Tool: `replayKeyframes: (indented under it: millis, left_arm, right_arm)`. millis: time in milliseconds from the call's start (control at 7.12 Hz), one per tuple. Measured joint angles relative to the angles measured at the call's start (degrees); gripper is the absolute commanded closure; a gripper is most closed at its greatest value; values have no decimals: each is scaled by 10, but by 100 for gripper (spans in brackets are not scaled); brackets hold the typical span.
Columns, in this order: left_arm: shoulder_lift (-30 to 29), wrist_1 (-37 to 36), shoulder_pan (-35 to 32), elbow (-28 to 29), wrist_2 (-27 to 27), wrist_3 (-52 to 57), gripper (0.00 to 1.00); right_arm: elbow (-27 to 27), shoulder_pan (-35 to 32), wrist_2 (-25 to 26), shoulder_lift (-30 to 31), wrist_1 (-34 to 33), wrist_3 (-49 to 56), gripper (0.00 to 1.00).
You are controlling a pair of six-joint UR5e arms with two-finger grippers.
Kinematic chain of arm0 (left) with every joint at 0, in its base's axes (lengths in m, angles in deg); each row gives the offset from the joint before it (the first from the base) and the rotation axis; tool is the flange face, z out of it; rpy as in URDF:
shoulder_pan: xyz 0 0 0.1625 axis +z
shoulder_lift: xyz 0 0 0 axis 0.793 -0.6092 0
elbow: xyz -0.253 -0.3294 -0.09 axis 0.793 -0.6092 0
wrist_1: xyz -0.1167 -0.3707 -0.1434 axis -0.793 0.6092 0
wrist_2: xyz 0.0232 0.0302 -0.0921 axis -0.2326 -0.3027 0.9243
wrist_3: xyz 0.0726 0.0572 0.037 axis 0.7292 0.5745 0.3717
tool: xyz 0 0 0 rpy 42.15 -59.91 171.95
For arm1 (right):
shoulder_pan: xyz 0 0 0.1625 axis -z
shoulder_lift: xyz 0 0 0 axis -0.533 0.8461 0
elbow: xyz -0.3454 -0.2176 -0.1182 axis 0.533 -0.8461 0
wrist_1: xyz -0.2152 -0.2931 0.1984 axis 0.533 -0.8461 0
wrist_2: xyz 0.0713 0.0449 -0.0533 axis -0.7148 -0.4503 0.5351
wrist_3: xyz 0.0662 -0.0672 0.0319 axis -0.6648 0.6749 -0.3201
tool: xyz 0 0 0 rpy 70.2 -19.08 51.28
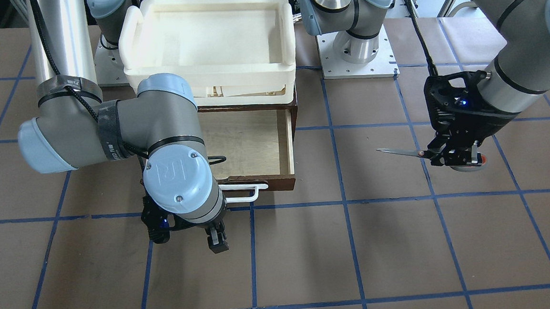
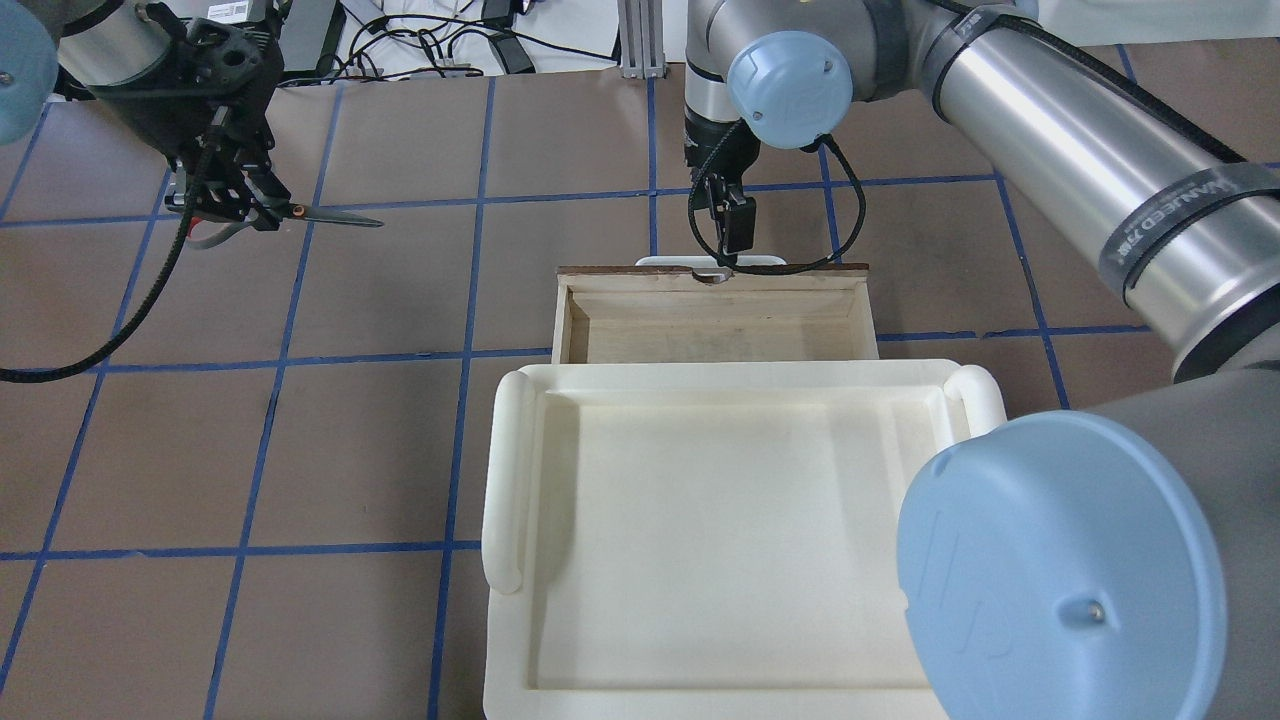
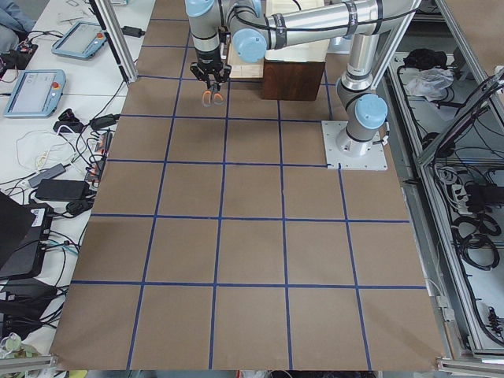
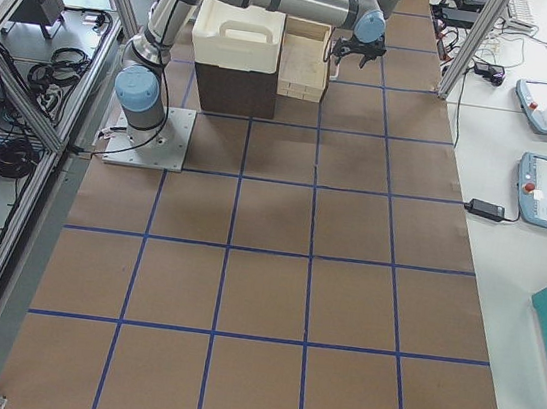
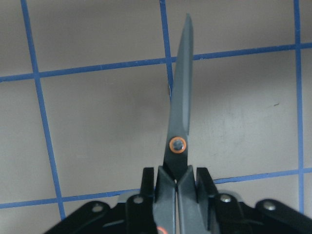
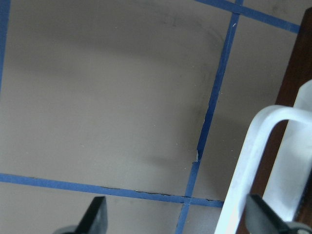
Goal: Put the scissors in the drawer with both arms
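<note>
My left gripper (image 1: 440,156) is shut on the scissors (image 1: 401,152) near the pivot and holds them above the table, far to the side of the drawer. The silver blades are closed and point toward the drawer in the overhead view (image 2: 335,216). In the left wrist view the blades (image 5: 179,107) stick out past the shut fingers (image 5: 163,181). The dark brown drawer (image 1: 286,144) is pulled open and its pale interior is bare. My right gripper (image 1: 216,241) is open and empty, just beyond the drawer's white bar handle (image 1: 246,192). That handle sits at the right of the right wrist view (image 6: 253,161).
A cream-white plastic tray (image 1: 208,82) sits on top of the cabinet behind the open drawer, and it is large in the overhead view (image 2: 505,470). The table is brown with a blue tape grid. The right arm's elbow hangs over the drawer's side.
</note>
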Motion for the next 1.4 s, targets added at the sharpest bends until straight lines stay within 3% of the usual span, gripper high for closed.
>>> replayKeyframes:
  millis: [843,1404]
  left_arm:
    - [0,0,2,-3,0,2,100]
    - [1,0,3,-8,0,3,100]
  right_arm:
    - [-18,1,3,-13,0,7,0]
    - [-13,1,2,-3,35,-36,0]
